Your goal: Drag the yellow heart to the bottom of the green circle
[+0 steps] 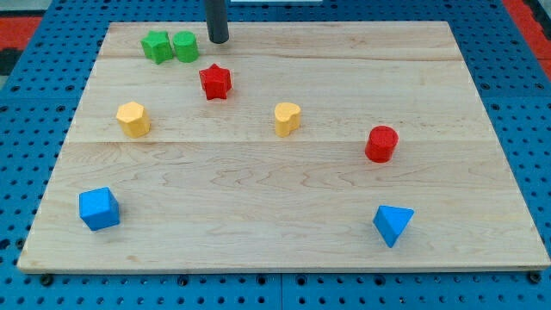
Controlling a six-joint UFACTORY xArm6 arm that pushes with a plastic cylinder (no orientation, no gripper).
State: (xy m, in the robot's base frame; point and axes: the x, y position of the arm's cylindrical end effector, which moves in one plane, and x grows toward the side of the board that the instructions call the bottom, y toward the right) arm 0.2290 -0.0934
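The yellow heart (287, 118) lies near the board's middle. The green circle (186, 46) sits at the view's top left, touching a green star (157, 46) on its left. My tip (218, 40) is at the view's top, just to the right of the green circle and well up and left of the yellow heart. A red star (215, 82) lies between the tip and the heart, below the tip.
A yellow hexagon (133, 119) lies at the left. A red cylinder (380, 144) lies at the right. A blue cube (99, 208) is at the bottom left, a blue triangle (393, 225) at the bottom right. The wooden board (275, 241) rests on blue pegboard.
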